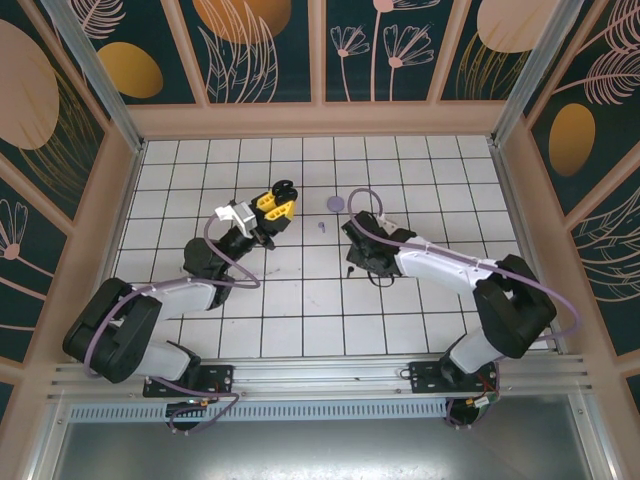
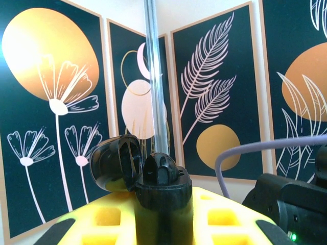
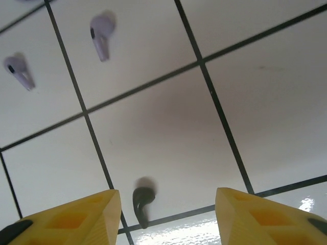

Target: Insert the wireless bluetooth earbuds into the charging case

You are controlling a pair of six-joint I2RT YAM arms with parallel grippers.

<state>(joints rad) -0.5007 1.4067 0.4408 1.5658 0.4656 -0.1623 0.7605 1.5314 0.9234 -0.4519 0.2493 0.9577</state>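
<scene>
The white tiled table (image 1: 200,330) is seen from above, with both arms stretched over it. The left arm (image 1: 150,310) is reached towards 11 o'clock of the table's middle, and the right arm (image 1: 450,270) is laid in from 4 o'clock.

At the left gripper (image 1: 275,205) the yellow fingers are clenched on the black charging case (image 2: 162,184). The case is held upright, and its lid (image 2: 115,163) is flipped open towards 9 o'clock in the wrist view. The right gripper (image 3: 166,196) is hung low over the tiles, its fingers spread apart and nothing grasped.

A lilac disc (image 1: 336,202) is lying near 12 o'clock of the middle, apart from both grippers. Between the right fingers, touched by neither, the black earbud (image 3: 143,201) is lying on a tile beside a grout line. A lilac earbud (image 3: 100,34) is seen at 11 o'clock of it and a second lilac earbud (image 3: 18,71) at 10 o'clock, both on the tiles.
</scene>
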